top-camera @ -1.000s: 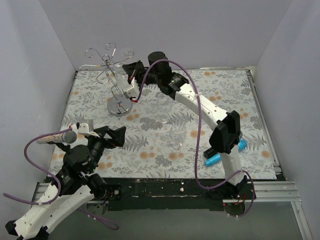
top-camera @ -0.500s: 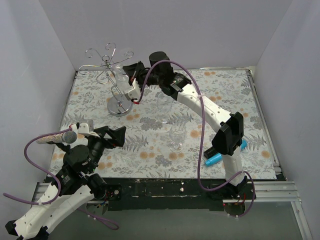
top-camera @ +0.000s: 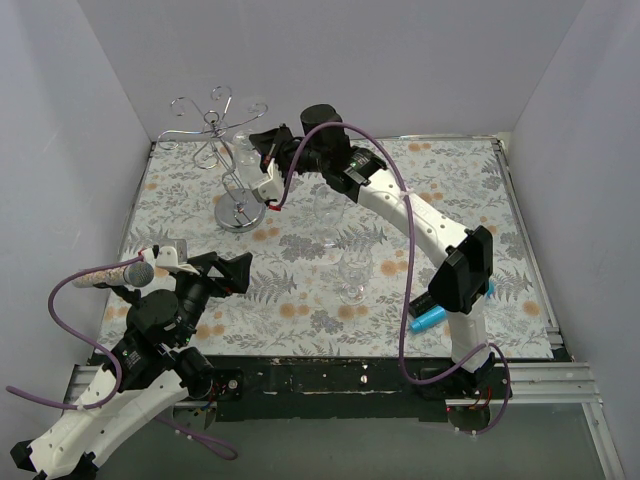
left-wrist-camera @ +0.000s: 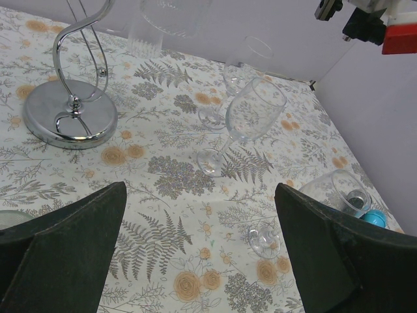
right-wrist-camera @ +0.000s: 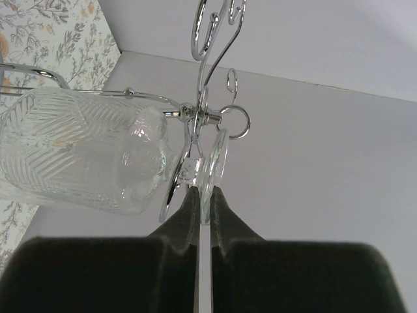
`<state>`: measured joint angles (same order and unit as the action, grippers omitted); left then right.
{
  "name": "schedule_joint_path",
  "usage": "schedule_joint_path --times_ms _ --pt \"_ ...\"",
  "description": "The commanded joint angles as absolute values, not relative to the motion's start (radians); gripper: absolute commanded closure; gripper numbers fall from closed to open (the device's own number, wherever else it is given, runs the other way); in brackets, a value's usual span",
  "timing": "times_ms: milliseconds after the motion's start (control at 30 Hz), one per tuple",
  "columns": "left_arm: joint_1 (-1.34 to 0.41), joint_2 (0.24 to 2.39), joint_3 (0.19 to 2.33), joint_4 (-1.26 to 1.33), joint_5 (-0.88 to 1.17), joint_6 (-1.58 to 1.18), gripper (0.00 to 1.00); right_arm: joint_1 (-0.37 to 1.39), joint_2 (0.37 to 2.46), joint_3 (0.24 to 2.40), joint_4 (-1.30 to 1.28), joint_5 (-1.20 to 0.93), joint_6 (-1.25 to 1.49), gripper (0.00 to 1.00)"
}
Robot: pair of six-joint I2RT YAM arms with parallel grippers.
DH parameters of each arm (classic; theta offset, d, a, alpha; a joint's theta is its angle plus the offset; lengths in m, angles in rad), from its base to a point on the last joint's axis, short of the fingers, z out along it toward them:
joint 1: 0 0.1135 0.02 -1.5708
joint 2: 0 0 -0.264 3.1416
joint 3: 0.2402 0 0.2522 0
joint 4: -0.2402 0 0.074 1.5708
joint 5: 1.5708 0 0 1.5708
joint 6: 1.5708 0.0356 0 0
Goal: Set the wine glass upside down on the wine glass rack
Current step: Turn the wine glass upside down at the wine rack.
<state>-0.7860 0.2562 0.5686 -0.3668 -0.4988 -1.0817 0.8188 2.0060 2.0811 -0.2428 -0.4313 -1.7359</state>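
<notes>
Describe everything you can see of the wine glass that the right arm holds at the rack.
The wine glass is clear, with a ribbed cut pattern on its bowl, a short stem and a round foot. The right fingers pinch the foot's rim. Its stem sits beside the curled arms of the silver wire rack; whether it hangs there cannot be told.

We've got a floral worktop [top-camera: 300, 310] carrying the wine glass rack [top-camera: 238, 215] far-left, far glass [top-camera: 328, 212] and near glass [top-camera: 353, 270] upright mid-surface, and a third upright glass [left-wrist-camera: 339, 190] well left of a blue object [left-wrist-camera: 374, 218].
</notes>
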Motion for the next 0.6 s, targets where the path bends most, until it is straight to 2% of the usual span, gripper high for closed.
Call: schedule_joint_path --times_ms 0,567 --pt "-0.788 0.255 0.569 -0.377 -0.514 -1.08 0.02 0.833 1.916 2.094 -0.186 -0.451 -1.758 0.99" --pt "-0.788 0.25 0.569 -0.379 -0.509 -1.081 0.02 0.828 1.891 2.066 -0.186 -0.4 -1.76 0.99"
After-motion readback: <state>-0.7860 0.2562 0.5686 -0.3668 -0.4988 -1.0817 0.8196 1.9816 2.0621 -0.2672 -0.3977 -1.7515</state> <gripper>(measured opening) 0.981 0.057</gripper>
